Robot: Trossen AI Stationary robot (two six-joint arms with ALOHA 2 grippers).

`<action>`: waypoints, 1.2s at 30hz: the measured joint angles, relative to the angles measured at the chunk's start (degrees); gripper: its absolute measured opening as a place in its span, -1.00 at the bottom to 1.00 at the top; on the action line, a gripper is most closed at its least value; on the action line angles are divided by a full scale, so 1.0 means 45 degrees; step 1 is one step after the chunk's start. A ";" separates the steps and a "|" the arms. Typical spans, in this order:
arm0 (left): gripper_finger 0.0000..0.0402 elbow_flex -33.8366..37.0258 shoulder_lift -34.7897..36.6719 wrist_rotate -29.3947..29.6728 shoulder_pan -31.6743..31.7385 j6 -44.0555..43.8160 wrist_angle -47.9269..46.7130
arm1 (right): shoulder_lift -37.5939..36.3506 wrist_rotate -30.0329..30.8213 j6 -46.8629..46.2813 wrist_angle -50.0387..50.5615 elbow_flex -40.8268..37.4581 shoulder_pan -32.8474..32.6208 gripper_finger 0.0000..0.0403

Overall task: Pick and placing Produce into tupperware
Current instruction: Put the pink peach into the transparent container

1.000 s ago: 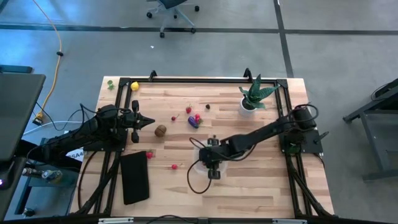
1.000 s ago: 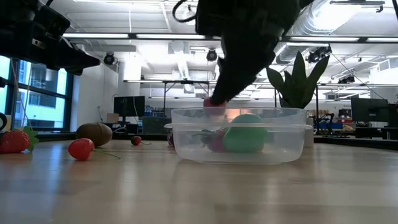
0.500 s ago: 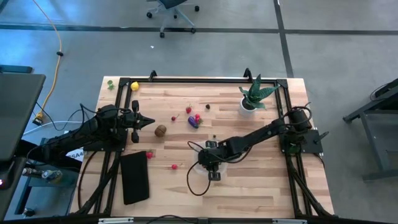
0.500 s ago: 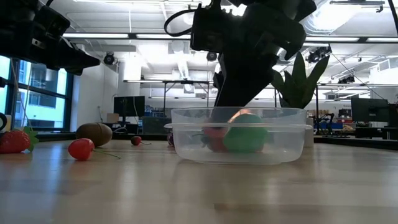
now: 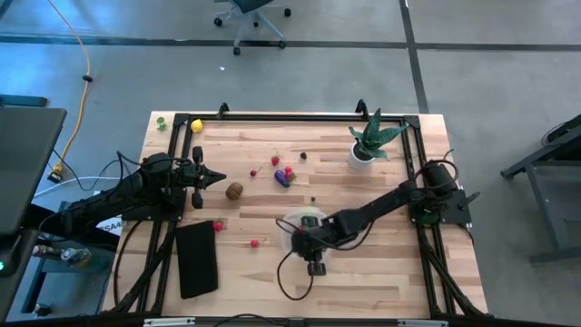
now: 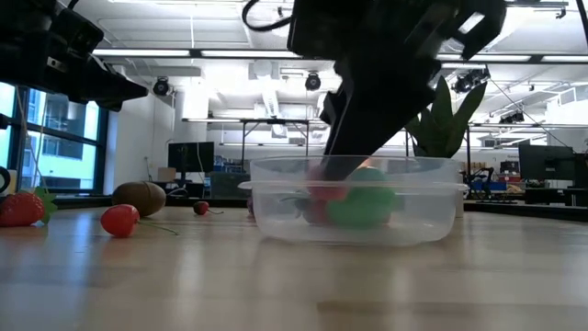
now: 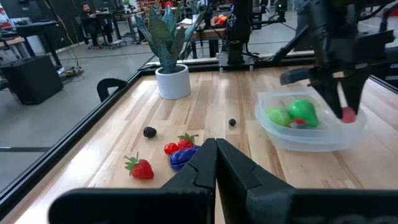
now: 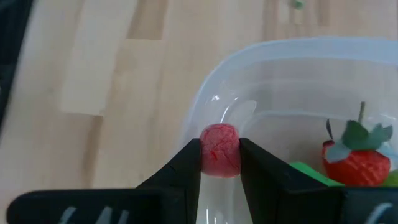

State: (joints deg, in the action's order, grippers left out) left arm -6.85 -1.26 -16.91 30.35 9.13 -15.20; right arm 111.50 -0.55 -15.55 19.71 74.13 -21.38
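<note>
The right tool [image 8: 219, 163] is clamped on a small red berry [image 8: 220, 150] just below the rim, inside the clear tupperware [image 8: 273, 59]. The left tool [image 7: 216, 148], fingers together, waits over the table [image 5: 381, 282].

Light wooden table [image 5: 381, 272], plank-built, edged by a black frame. Resting directly on top: clear round tupperware [image 5: 300, 227] near centre; flat black rectangle [image 5: 196, 259] toward the left front; white-potted spiky plant [image 5: 370, 141] at the far right; brown piece [image 5: 234, 191], purple piece [image 5: 282, 178], small red pieces [image 5: 254, 242], yellow piece [image 5: 196, 126] scattered loose.
</note>
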 joint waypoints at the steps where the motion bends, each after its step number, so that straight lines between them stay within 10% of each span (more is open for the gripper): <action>1: -1.00 0.0000 0.0000 0.0002 0.0002 0.0003 0.0000 | 0.0000 -0.0010 -0.0124 -0.0078 0.0000 -0.0095 -0.58; 18: -1.00 0.0000 0.0000 0.0005 0.0001 0.0003 0.0000 | 0.0308 0.0484 -0.0796 -0.0104 0.0000 -0.0478 -0.56; 36: -1.00 0.0000 0.0000 0.0004 0.0005 0.0000 0.0000 | 0.0631 0.0788 -0.0288 -0.0043 0.0026 -0.0207 -0.12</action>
State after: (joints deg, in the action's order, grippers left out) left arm -6.85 -1.26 -16.89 30.37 9.13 -15.20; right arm 114.34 2.99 -16.85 19.51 74.25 -22.31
